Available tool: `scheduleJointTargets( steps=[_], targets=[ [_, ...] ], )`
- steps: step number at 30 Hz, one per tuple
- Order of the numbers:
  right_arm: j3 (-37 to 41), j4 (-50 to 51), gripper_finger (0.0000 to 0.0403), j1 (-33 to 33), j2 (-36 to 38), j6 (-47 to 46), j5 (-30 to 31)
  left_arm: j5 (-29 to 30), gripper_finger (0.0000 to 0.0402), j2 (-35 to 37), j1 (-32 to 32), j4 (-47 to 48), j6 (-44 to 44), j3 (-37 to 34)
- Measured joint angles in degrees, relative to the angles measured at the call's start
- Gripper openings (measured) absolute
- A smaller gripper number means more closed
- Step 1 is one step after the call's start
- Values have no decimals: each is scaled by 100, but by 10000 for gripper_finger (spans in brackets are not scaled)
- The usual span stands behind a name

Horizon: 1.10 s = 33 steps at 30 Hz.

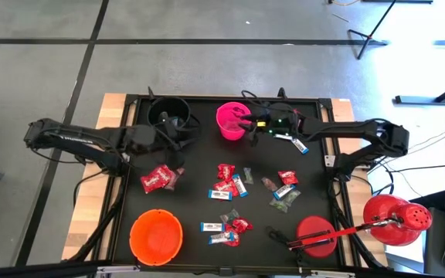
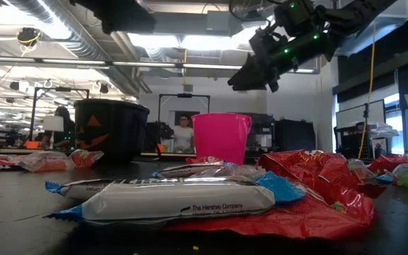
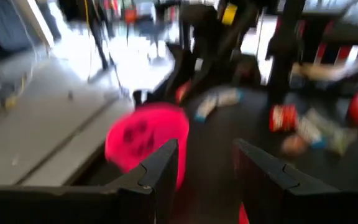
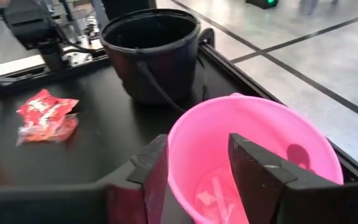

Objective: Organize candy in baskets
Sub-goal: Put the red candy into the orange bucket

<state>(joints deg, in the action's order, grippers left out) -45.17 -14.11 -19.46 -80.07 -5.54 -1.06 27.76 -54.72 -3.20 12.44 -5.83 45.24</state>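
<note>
Pink plastic fills the gap between your right gripper [image 4: 194,171]'s parted jaws, which hold nothing and hang over the near rim of the pink bucket [image 4: 260,130]; pale wrappers already lie at its bottom. In the overhead frame that right gripper [image 1: 247,123] sits at top centre, over the pink bucket [image 1: 230,120]. Drop lower here and a finger could catch the rim and tip the light bucket, spilling what is inside.

Your left gripper [image 1: 178,143], at upper left of the overhead frame, is also spread and carries nothing, just below the black bucket [image 1: 168,113]; its wrist camera looks past both fingers [image 3: 160,168] towards the pink bucket [image 3: 145,140]. The two arms point at each other across the top of the mat, so a reach to the centre by both risks a clash.

Most candy is still loose: red packets [image 1: 157,179] left of centre, blue-and-white bars [image 1: 212,227] lower down, greenish wrappers [image 1: 284,201] to the right. Crowded wrappers overlap, so a pinch may lift two or slip off the foil. The orange bucket [image 1: 156,235] waits at lower left.
</note>
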Motion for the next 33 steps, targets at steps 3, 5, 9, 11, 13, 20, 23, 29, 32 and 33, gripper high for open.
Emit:
scheduleJointTargets(
  steps=[3,5,9,11,13,20,23,29,32,33],
  targets=[
    [0,271,151,0,236,29,-5,-25,142,-106,2,1458,-686,547],
    [0,467,145,0,423,104,-5,-181,142,-138,2,2185,-1099,765],
    [6,821,132,108,793,184,-2,-602,142,-176,-59,3048,-1777,848],
    [126,761,126,221,983,268,7,-784,142,-197,-114,3292,-2081,801],
    [265,671,121,341,1157,286,10,-892,142,-225,-181,3536,-2366,734],
    [816,375,111,659,1564,274,364,-1166,142,-454,-437,3821,-2970,486],
    [992,221,111,686,1629,232,360,-1470,142,-651,-452,3994,-3213,324],
    [1121,57,111,686,1630,103,350,-1987,142,-1125,-442,4135,-3548,17],
    [1121,42,111,745,1630,116,347,-2000,142,-1320,-439,4135,-3605,-160],
    [1121,42,111,752,1630,130,347,-2001,142,-1382,-439,4141,-3606,-221]
  ],
)
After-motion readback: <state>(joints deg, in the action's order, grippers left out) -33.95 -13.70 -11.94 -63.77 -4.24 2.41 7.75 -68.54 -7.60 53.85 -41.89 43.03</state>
